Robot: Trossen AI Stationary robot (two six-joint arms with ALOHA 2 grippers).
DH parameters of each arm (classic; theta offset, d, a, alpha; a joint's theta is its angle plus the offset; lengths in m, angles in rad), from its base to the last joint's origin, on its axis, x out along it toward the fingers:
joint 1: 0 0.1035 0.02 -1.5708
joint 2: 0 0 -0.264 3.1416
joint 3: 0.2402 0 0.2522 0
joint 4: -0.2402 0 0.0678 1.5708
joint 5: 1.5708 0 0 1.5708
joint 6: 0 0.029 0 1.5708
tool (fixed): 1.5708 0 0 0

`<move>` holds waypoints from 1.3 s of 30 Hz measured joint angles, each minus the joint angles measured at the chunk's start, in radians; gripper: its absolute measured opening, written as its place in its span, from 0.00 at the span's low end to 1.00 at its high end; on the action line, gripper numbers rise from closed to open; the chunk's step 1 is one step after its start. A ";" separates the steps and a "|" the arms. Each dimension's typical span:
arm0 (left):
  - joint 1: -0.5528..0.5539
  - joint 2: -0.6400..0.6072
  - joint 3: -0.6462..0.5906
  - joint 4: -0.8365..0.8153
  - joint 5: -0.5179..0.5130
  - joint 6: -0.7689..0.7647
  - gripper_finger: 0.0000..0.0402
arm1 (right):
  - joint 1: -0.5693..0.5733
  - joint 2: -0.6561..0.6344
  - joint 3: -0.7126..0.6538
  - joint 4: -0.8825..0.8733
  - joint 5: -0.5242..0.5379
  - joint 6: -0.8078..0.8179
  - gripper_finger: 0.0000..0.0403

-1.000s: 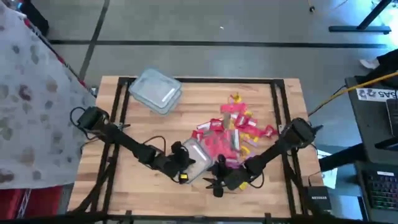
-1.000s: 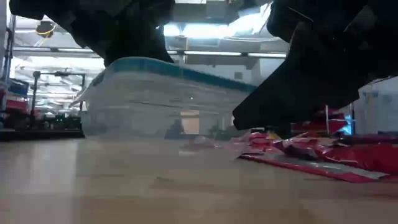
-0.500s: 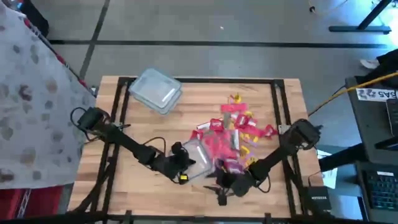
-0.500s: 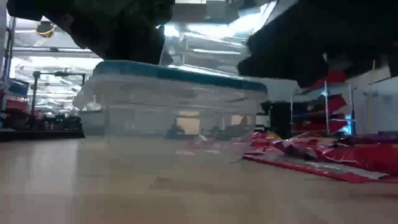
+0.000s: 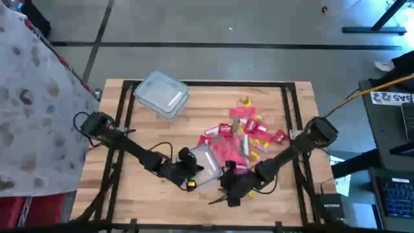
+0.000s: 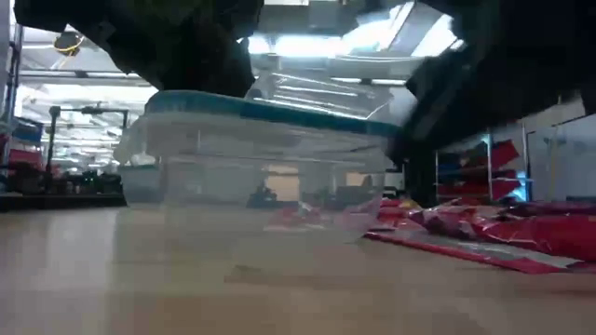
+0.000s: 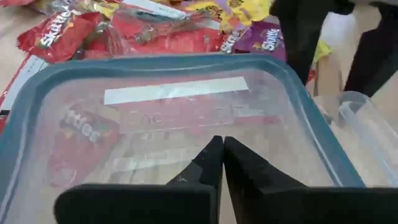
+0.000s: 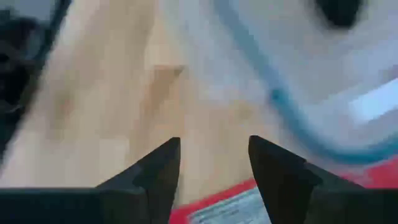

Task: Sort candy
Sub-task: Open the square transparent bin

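Candy (image 5: 242, 133) lies in a loose heap on the right half of the table: flat, glossy rectangular packets in red and pink, a few magenta-purple ones (image 7: 258, 37), and small yellow pieces (image 5: 244, 101) scattered toward the far edge. In the left wrist view the wrappers look crinkled and shiny, with white lettering on the red ones. Some packets lie against and partly under a clear plastic tub (image 5: 206, 165) with a teal rim, which stands at the near side of the heap; one red packet shows through its see-through lid.

The left gripper (image 7: 219, 163) rests at that tub, its two dark fingers pressed together with no gap, tips over the lid. The right gripper (image 8: 213, 163) is just beside the tub on the near right, its fingers spread apart with nothing between them, over bare wood and the edge of a red packet.

A second clear tub (image 5: 162, 94) with rounded corners sits well apart, near the far left corner.

The table (image 5: 142, 129) is pale wooden planking with visible grain, framed by dark metal rails. Beyond it are a grey floor, a patterned cloth (image 5: 32, 97) at left, and a desk with a keyboard (image 5: 394, 191) at right. The low view shows ceiling lights and shelving behind.
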 joint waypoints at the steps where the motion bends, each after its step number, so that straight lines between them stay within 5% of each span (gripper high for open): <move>1: -0.003 0.000 0.000 -0.003 -0.007 -0.014 0.00 | -0.014 -0.004 0.000 -0.022 0.014 -0.014 0.44; 8: -0.016 0.000 0.000 -0.005 -0.029 -0.068 0.00 | -0.177 -0.020 -0.003 -0.262 0.283 0.104 0.44; 16: -0.016 -0.002 0.001 -0.003 -0.015 -0.056 0.00 | -0.144 -0.209 0.000 -0.380 0.277 0.142 0.44; 21: -0.011 -0.003 0.002 -0.026 -0.041 -0.089 0.00 | -0.056 -0.278 0.001 -0.147 -0.053 0.086 0.44; 27: 0.011 -0.006 0.002 -0.033 -0.052 -0.101 0.00 | -0.037 -0.139 -0.027 0.271 -0.404 0.027 0.44; 31: 0.028 -0.007 0.002 -0.053 -0.081 -0.127 0.00 | -0.058 -0.011 -0.021 0.423 -0.459 0.032 0.44; 39: 0.038 -0.021 0.004 -0.101 -0.089 -0.183 0.00 | -0.096 0.089 0.064 0.270 -0.423 0.033 0.44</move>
